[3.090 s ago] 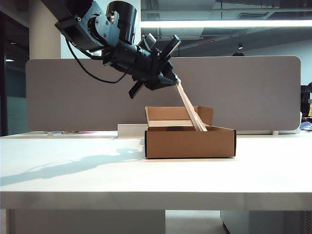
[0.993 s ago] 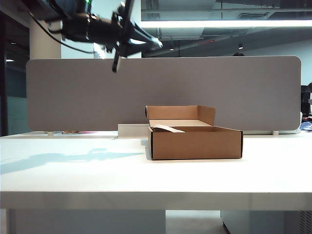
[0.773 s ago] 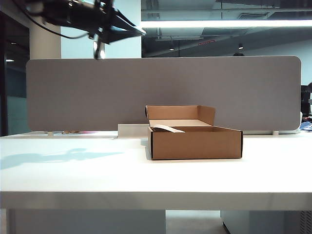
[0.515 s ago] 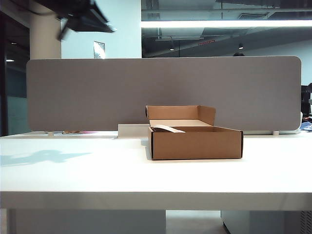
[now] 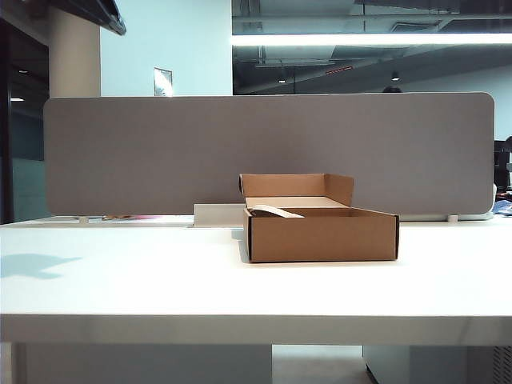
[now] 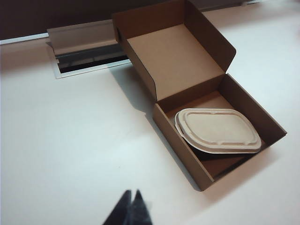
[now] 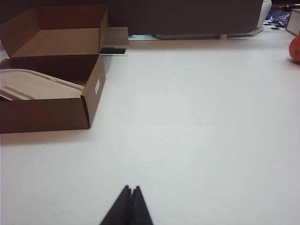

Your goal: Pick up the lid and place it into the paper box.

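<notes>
Left gripper (image 6: 131, 206) has withdrawn, closed; lid (image 6: 218, 130) in paper box (image 6: 187, 61); right gripper (image 7: 127, 205) closed.

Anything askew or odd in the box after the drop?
Yes: the lid is inside the paper box but not flat. It is tilted, one end propped near a wall with dark shadow beneath. Both end effectors, left and right, are shut and apart from the box.

This looks like an open-plan office. A white table (image 5: 240, 288) is backed by a grey partition (image 5: 268, 152), the kind that divides desks. Overhead runs a long strip light (image 5: 368, 38) under a dark open ceiling, and a cable slot (image 6: 89, 58) is set into the far tabletop.
</notes>
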Available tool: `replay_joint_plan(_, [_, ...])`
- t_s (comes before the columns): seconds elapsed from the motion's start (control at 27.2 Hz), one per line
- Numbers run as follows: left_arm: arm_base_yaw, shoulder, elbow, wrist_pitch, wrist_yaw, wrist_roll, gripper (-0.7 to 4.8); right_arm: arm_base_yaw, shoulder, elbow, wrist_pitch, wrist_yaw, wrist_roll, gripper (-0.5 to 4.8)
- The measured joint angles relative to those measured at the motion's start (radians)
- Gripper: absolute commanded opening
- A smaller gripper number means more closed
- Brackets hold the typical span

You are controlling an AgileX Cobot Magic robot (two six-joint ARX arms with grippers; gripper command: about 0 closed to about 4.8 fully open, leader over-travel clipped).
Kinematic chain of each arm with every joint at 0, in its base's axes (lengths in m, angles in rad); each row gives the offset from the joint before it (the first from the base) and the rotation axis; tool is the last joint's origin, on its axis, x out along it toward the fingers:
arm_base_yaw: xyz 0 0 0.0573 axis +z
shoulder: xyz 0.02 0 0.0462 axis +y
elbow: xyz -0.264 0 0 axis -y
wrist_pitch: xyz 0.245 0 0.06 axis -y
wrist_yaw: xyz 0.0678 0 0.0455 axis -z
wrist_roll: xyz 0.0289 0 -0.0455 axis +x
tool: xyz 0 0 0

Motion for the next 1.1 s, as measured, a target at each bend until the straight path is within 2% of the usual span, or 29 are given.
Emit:
replay_joint_plan(0.18, [0.0, -0.055, -0.057, -0.017, -0.072, 0.022, -0.06, 0.0, 0.0, 0.0, 0.0, 0.0, 0.0, -0.08])
replay_joint_plan(0.26, [0.0, -0.09, -0.118, -0.017, -0.117, 0.023, -0.06, 0.0, 0.0, 0.0, 0.0, 0.0, 0.0, -0.08])
replay_joint_plan(0.4, [0.0, -0.177, -0.239, 0.002, -0.138, 0.021, -0.06, 0.0, 0.0, 0.0, 0.0, 0.0, -0.001, -0.08])
replay_joint_plan(0.52, [0.0, -0.298, -0.389, 0.085, -0.171, 0.02, -0.06, 0.0, 0.0, 0.0, 0.0, 0.0, -0.002, -0.08])
replay_joint_plan(0.74, [0.001, -0.608, -0.713, 0.266, -0.222, -0.058, -0.06, 0.0, 0.0, 0.0, 0.0, 0.0, -0.002, -0.08])
replay_joint_plan(0.92, [0.005, -0.829, -0.943, 0.299, -0.317, -0.21, -0.06, 0.0, 0.0, 0.0, 0.0, 0.0, -0.002, -0.08])
replay_joint_plan(1.1, [0.057, -1.076, -1.201, 0.47, -0.314, -0.226, -0.06, 0.0, 0.0, 0.0, 0.0, 0.0, -0.002, -0.08])
